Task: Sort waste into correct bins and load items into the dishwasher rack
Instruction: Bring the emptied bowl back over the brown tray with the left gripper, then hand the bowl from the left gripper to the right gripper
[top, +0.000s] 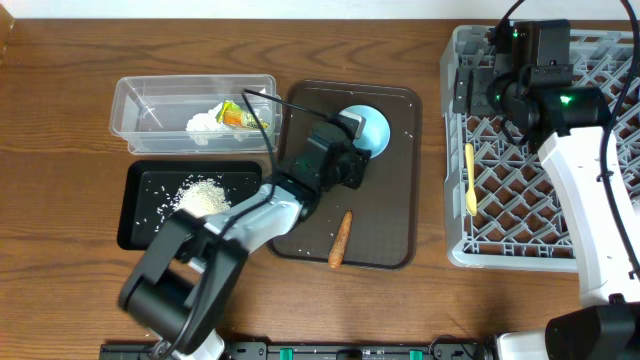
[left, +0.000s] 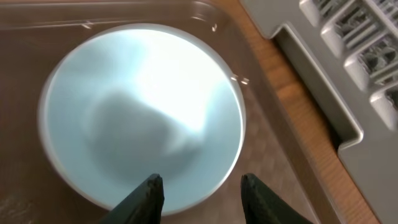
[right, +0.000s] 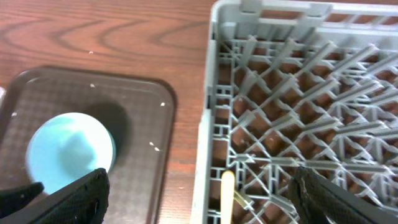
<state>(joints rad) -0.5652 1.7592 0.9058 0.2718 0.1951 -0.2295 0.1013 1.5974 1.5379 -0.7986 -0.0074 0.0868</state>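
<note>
Wood-grain tabletop (top: 60, 100), brown and streaky, is what it's all laid out on. Far left, a clear plastic tub (top: 125, 105), rectangular with rounded corners, can be seen holding a crumpled white tissue (top: 203, 123) and a crinkly yellow-green wrapper (top: 236, 115) with orange print. Just in front of it, a shallow matte black tray (top: 130, 205) is heaped with white rice-like crumbs (top: 203, 195), with loose grains scattered around the pile. Next over is a dark brown serving tray (top: 395, 225) with a finely textured floor, a rounded rim and a few white specks on it. A round, smooth pale blue bowl (left: 143, 106) is sat upright at its far end. The left gripper (left: 199, 186) is parked at the bowl's rim with its black fingers parted, one over the inside and one outside, and nothing looks pinched. A thin tapered orange-brown stick (top: 340, 240) is laid near the tray's front edge. Far right, the light-grey rack (top: 455, 200) is all pegs and diamond lattice, with a pale yellow spoon (top: 470, 180) lying along its left side. The right gripper (right: 199, 186) is held over the rack's left wall, spread wide and empty.
</note>
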